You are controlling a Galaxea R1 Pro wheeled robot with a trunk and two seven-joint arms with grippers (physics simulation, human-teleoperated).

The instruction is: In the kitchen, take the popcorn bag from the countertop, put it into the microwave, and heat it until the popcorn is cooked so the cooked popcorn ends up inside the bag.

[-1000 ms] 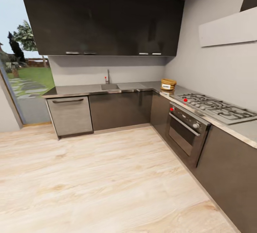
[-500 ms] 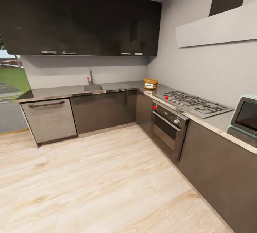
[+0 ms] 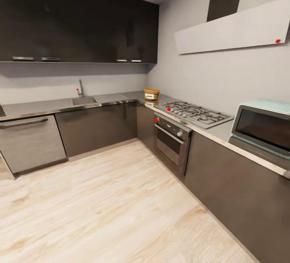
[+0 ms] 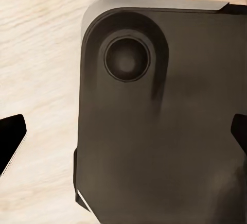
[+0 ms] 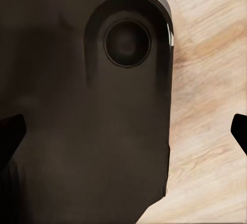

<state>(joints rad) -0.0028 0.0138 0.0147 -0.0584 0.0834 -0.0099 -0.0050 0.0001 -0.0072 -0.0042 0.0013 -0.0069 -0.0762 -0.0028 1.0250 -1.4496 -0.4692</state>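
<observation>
Two claws look down over the robot's dark base and the pale wood floor (image 3: 100, 206). The left claw (image 4: 123, 136) and the right claw (image 5: 123, 136) each show only dark fingertips at the picture's sides, spread wide with nothing between them. On the grey bench (image 3: 44, 105), the popcorn bag (image 3: 151, 93) sits at the inner corner, just beside the gas hob (image 3: 195, 113). The microwave (image 3: 264, 128) stands beyond the hob, door closed.
</observation>
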